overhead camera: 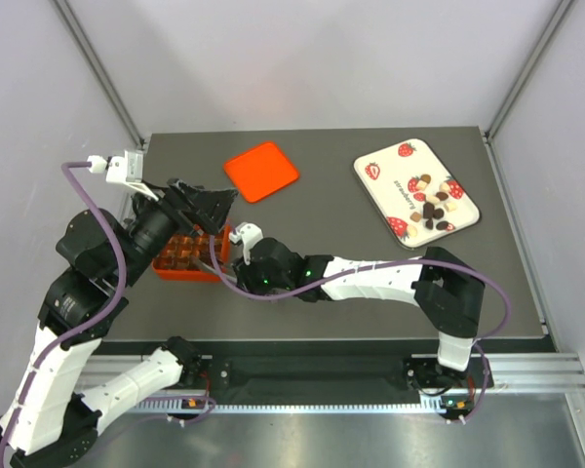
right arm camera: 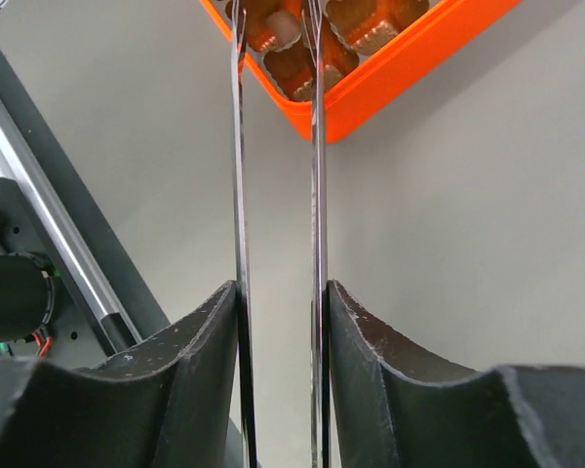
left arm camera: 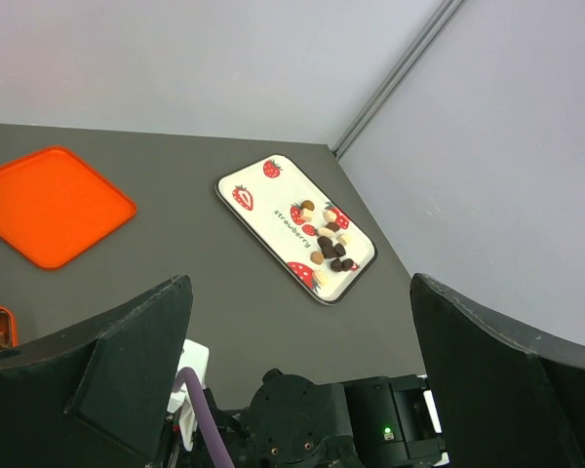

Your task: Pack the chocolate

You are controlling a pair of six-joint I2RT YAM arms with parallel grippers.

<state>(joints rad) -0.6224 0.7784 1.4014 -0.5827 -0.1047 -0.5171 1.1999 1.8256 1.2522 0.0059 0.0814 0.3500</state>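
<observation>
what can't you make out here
- Top view: the left arm covers much of the orange-red plastic compartment box; its fill is unclear.
- Right wrist view: the top edge cuts off the thin metal tweezers, so their hold on the pale cream candy is unclear.
- Top view: the brown and cream chocolates on the strawberry-print tray are too small to count.

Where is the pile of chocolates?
In the top view, the chocolates sit on the strawberry tray at the far right, to the right of the orange lid.
</observation>
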